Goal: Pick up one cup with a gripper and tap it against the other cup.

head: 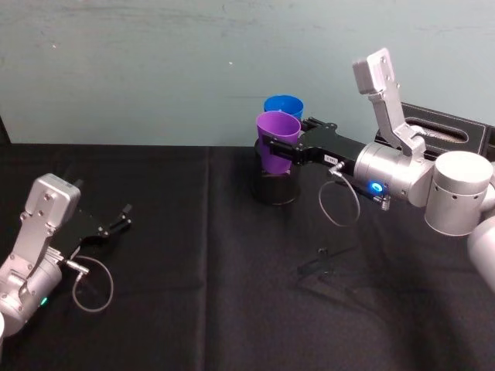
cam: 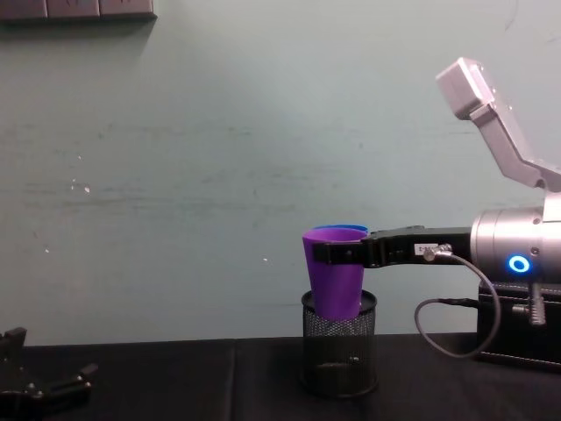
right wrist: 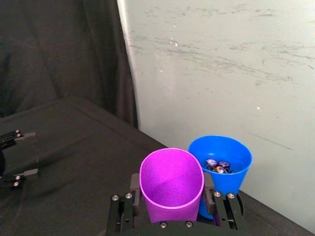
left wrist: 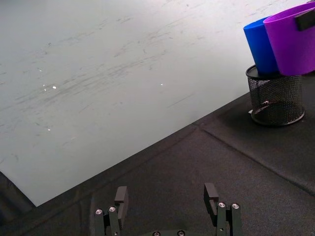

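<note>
The purple cup (head: 276, 139) is off the worktop (head: 193, 309), up by the middle of the far edge. The right pincer (head: 282, 148) grips it across its upper wall just under the rim, one finger on either side. It looks like a thin, smooth plastic tumbler and it is empty, so I'd judge it very light and a bit springy under a squeeze. Because it narrows toward the base, it is probably slick enough to slip down through the fingers. A hold high up near the wider rim, as here, seems the safest, with only modest pressure. The blue cup (head: 285, 105) is right behind it toward the wall, rims almost level; whether the two touch I can't tell. The blue one seems to sit on a black mesh holder (head: 276, 188) and has what look like small batteries (right wrist: 218, 165) in its bottom. That should make it heavier and able to take a light knock, though perched like that a hard tap could rock it. The purple cup's base hangs low by the holder's rim, which is the likeliest snag. A cable loop (head: 338, 205) dangles under the right wrist, and a black case (head: 452, 131) lies at the far right corner, both apart from the cups. The left pincer (head: 117, 222) rests spread and empty near the left edge.
</note>
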Controlling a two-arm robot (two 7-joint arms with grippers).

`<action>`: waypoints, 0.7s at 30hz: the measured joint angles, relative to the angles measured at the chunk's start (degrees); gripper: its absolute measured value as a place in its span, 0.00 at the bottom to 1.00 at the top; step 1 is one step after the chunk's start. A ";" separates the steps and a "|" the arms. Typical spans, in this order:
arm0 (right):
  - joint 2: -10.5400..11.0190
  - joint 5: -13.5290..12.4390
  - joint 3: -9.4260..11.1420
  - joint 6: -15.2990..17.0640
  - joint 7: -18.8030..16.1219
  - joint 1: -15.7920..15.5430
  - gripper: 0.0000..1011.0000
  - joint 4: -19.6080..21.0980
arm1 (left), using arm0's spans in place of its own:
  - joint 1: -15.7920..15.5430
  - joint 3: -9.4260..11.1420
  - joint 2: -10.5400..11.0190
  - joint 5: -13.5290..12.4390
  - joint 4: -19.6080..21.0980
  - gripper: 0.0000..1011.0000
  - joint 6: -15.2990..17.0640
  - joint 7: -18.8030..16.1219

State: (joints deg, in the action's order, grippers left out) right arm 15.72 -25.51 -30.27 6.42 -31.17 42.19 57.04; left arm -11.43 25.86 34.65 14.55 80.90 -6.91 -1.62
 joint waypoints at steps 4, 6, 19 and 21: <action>-0.99 0.62 0.27 -0.50 -0.11 0.92 0.72 -1.95 | 0.00 0.00 0.00 0.00 0.00 1.00 0.00 0.00; -1.30 0.81 0.42 -0.76 -0.13 1.24 0.72 -2.61 | 0.00 0.00 0.00 0.00 0.00 1.00 0.00 0.00; -2.64 1.57 2.18 -1.49 -0.72 2.44 0.72 -5.57 | 0.00 0.00 0.00 0.00 0.00 1.00 0.00 0.00; -2.63 1.57 2.47 -1.38 -1.04 2.43 0.72 -5.51 | 0.00 0.00 0.00 0.00 0.00 1.00 0.00 0.00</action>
State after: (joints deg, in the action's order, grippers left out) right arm 13.09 -23.94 -27.80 5.04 -32.21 44.61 51.53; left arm -11.43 25.86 34.65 14.55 80.90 -6.91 -1.62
